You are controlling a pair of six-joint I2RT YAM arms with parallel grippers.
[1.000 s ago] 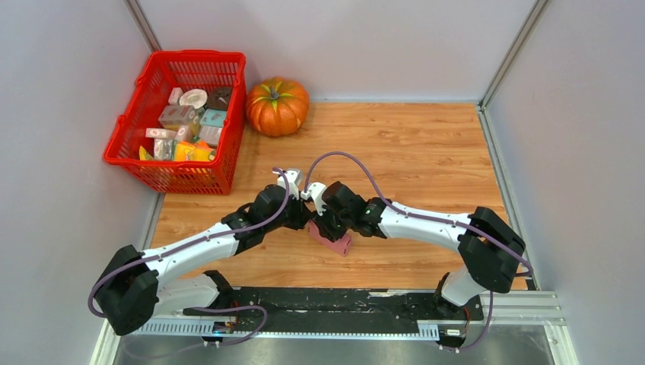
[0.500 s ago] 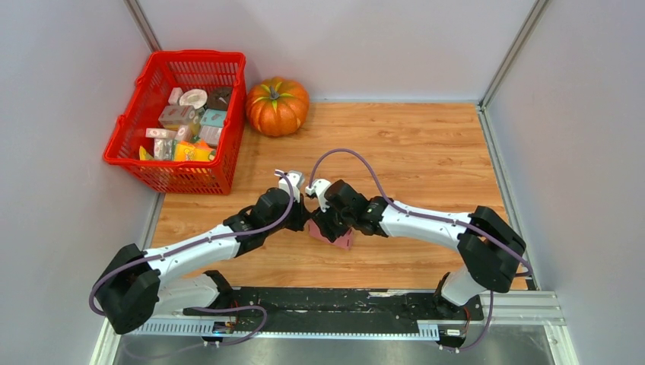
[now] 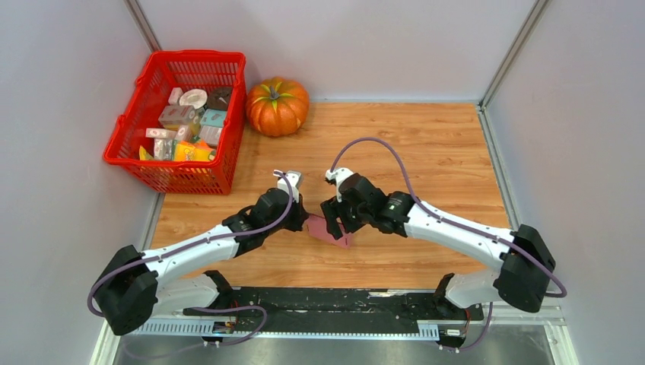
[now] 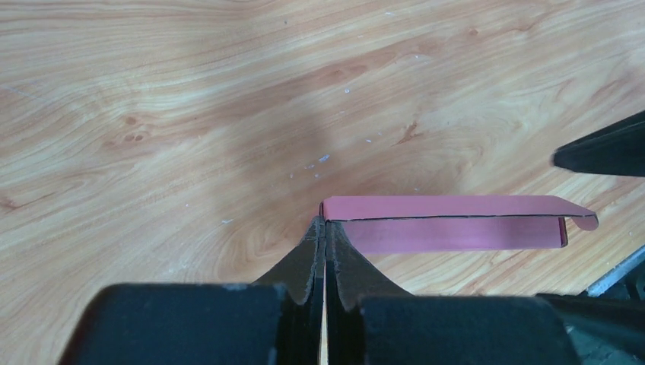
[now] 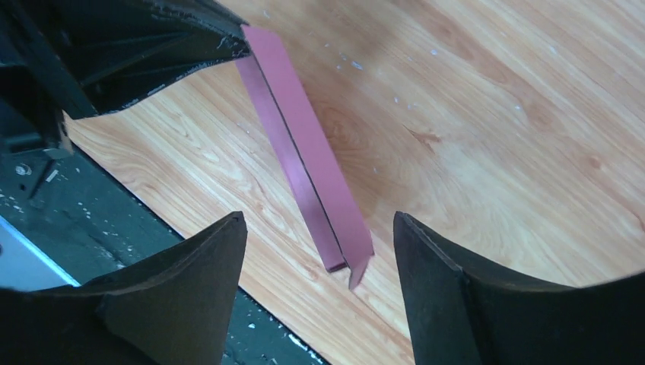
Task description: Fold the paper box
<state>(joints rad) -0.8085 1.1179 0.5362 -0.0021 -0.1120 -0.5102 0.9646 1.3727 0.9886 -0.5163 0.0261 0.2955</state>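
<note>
Wood-grain table (image 3: 426, 144), grey walls on three sides.

- Paper box (image 4: 456, 220): pink card, seen nearly edge-on as a long narrow strip, one panel doubled over another, with a small tab at the far end. Not yet a box.
- Left gripper (image 4: 325, 228): fingers pressed together on the strip's near end. Likely an anchor, so the card cannot slide while the other side is worked. The strip runs off sideways to the right of it.
- Right gripper (image 5: 318, 228): jaws wide apart and holding nothing, straddling the strip's free tabbed end from above. It looks placed for a fresh bite on a panel.
- Whether the free end rests on the wood, cannot tell.
- Red basket (image 3: 190, 55) of goods and pumpkin (image 3: 277, 106): well beyond the left gripper, out of the work.
</note>
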